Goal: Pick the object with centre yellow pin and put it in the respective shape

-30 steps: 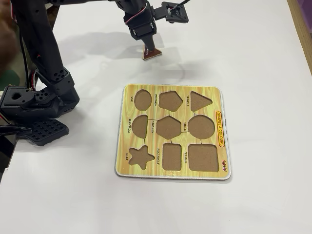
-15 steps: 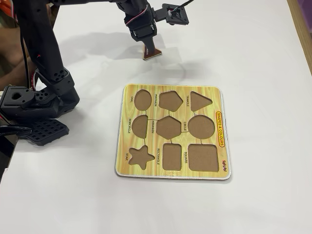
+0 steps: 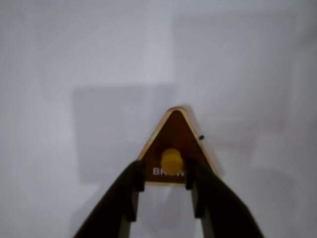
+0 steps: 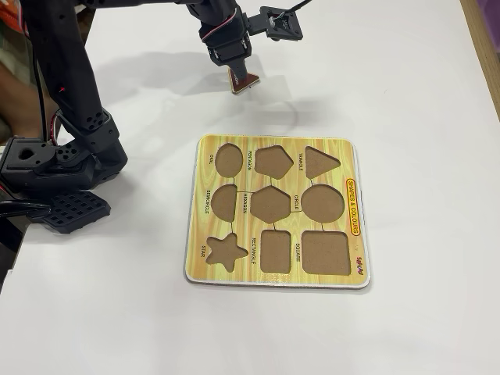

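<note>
I have the small flat dark-brown wooden triangle with the yellow knob in its middle (image 3: 172, 151) between the two dark fingers of the hand (image 3: 166, 181). In the wrist view the fingers sit narrow, one on each side of the knob, along the triangle's base edge — I read that as a grip on the piece, though I cannot see the contact faces themselves. The apex points away from the hand, up the wrist picture, so the piece's axis from base to tip runs straight out in line with the fingers.

In the fixed view the hand (image 4: 239, 80) hangs at the far side of the white tabletop (image 4: 406, 86), and the triangle (image 4: 241, 80) shows under it; whether it still touches the surface I cannot tell.

The relation that matters: the brown-bottomed triangular recess labelled TRIANGLE (image 4: 321, 162) lies nearer and to the right of the hand in the fixed view, in the far right corner of the yellow wood-grain puzzle board (image 4: 355, 234), well apart from the piece. The pentagon recess (image 4: 273, 162) sits just left of it, between hand and target, so I judge the carry should pass over or beside that one without dropping early.

The recess points its tip to the right in the fixed view — the piece will likely need turning to match before it goes down.
</note>
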